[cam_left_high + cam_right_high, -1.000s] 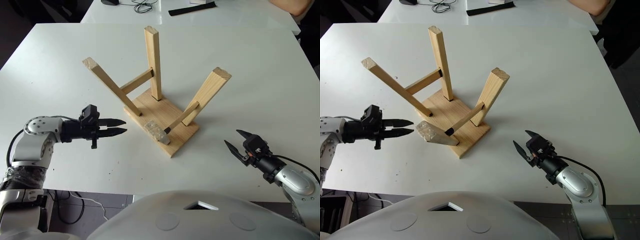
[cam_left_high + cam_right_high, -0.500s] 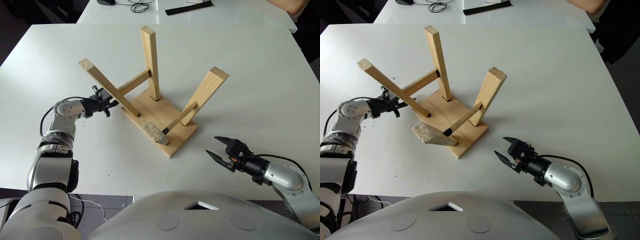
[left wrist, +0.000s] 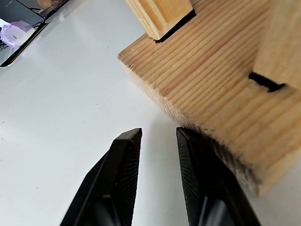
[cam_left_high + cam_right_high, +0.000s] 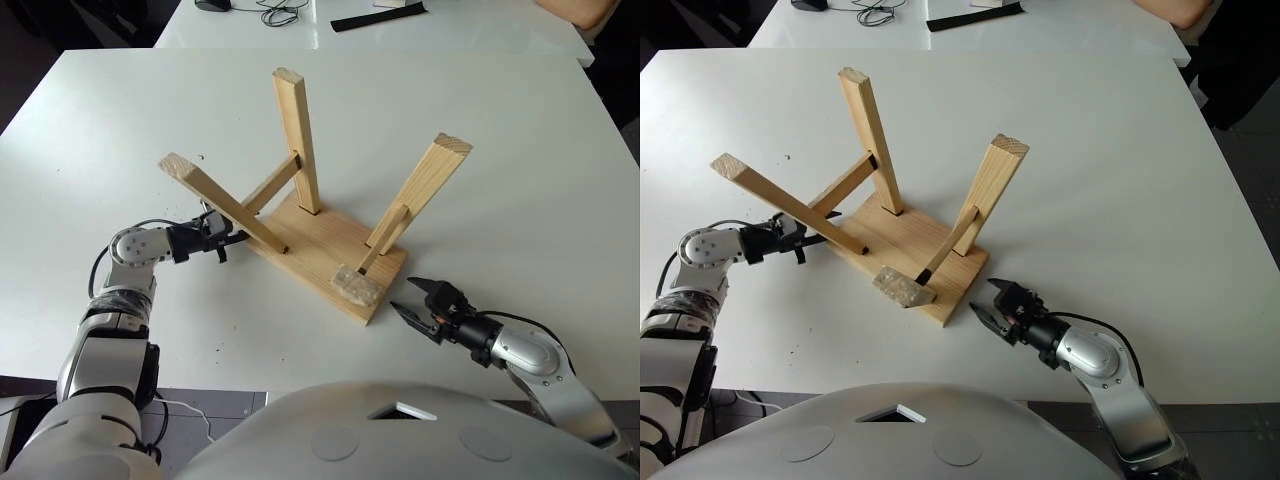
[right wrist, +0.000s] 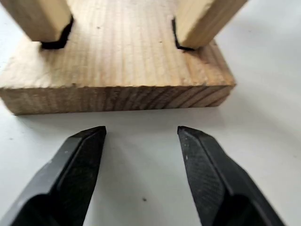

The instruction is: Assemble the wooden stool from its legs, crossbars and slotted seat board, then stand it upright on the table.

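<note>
The wooden stool lies upside down on the white table point(image 4: 520, 150), its slotted seat board point(image 4: 330, 235) flat and several legs pointing up. One leg point(image 4: 298, 140) stands nearly straight, one point(image 4: 215, 200) leans left, one point(image 4: 425, 195) leans right, and a fourth, seen end-on, stands at the near corner. Crossbars point(image 4: 272, 183) point(image 4: 380, 240) link the legs. My left gripper point(image 4: 228, 243) is low at the board's left edge, open by a narrow gap point(image 3: 159, 131), one finger against the board's side. My right gripper point(image 4: 415, 300) is open wide just off the board's near end point(image 5: 141, 129).
A second white table behind carries a black strip point(image 4: 380, 15), cables point(image 4: 285, 12) and a dark mouse point(image 4: 215, 4). The table's near edge runs well nearer to me than both grippers. Open tabletop lies to the right of and beyond the stool.
The stool has turned on the table, its near leg swinging right and the left leg dropping lower. My right gripper has come in leftward to the board's near end. The left gripper has come in and down to the left edge.
</note>
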You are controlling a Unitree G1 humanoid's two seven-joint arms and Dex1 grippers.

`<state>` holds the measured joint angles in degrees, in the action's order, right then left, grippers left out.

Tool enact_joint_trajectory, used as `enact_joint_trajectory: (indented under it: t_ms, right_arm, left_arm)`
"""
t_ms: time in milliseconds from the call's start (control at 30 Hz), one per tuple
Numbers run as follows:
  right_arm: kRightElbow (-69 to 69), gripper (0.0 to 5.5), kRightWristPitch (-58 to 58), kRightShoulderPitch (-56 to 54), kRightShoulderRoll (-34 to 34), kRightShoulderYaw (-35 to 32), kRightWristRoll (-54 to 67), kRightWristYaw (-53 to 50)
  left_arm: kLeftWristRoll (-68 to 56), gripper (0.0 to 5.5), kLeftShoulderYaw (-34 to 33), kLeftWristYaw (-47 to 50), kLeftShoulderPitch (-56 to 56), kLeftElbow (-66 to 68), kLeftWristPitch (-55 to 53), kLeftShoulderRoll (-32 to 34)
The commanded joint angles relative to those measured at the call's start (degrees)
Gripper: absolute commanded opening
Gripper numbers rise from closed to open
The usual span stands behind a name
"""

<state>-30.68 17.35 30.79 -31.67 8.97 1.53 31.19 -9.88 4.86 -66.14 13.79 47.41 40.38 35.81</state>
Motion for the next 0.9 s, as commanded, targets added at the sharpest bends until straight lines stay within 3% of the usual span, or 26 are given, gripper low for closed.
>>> enact_joint_trajectory:
  t_ms: [33,167,300,467,633,900]
  right_arm:
    - [3.5,2.85,0.0,1.9,-1.2,-6.2,0.1,-1.7]
    - [4.5,2.85,-1.0,0.7,-0.3,-8.0,0.0,-2.7]
    - [4.3,2.85,-0.9,-2.2,2.1,-5.5,-0.8,-4.1]
    - [7.0,2.85,-0.2,-10.2,7.5,-1.3,-2.4,-7.5]
    - [14.1,2.85,-1.8,-16.9,11.9,-1.8,-4.0,-12.4]
    - [9.2,2.85,-3.3,-4.9,6.6,-9.8,-2.3,-9.7]
  left_arm:
    - [-2.0,1.39,0.5,-0.7,-9.8,-12.3,-7.4,0.9]
    - [-4.2,1.39,-0.5,4.1,-15.7,-24.3,-16.2,0.0]
    - [-3.7,1.39,0.3,7.2,-19.1,-32.7,-21.5,-1.1]
    - [-2.8,1.39,0.9,8.7,-17.7,-34.4,-24.8,-2.3]
    - [-2.6,1.39,1.4,9.1,-16.4,-34.8,-26.1,-3.2]
    - [-2.1,1.39,-3.0,11.6,-15.3,-33.1,-24.6,-1.8]
